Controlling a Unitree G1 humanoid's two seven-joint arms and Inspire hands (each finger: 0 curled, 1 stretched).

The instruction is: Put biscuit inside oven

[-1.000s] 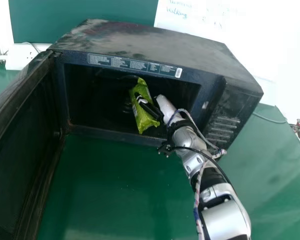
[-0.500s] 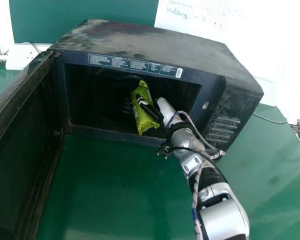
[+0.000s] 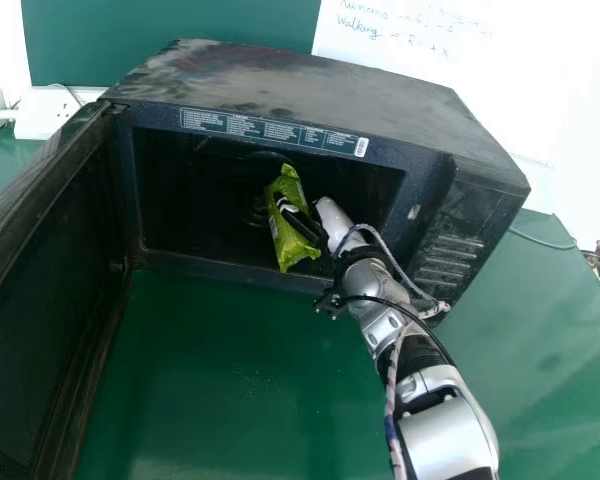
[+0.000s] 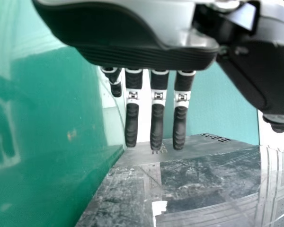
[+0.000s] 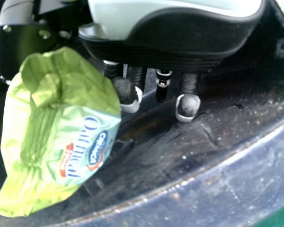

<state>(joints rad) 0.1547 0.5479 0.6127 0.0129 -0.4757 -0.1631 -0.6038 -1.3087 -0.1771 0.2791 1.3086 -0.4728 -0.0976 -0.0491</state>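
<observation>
Inside the mouth of the black oven (image 3: 270,60), the green biscuit packet (image 3: 296,246) is tilted, its near end by the opening's lower edge. My right hand (image 3: 332,217) reaches in from the right, with dark fingers curled across the packet. In the right wrist view the packet (image 5: 52,137) sits beside my right hand (image 5: 170,45), between thumb side and bent fingers; the thumb is partly hidden. My left hand (image 4: 157,123) shows in the left wrist view, its fingers straight and holding nothing.
The oven door (image 3: 50,300) stands swung out at the left. Green table (image 3: 220,380) lies before the opening. A white power strip (image 3: 50,112) is behind at left, and a cable (image 3: 540,240) runs at right.
The head view has shifted very slightly. My right hand and the packet have hardly moved against the oven, and the grasp looks the same.
</observation>
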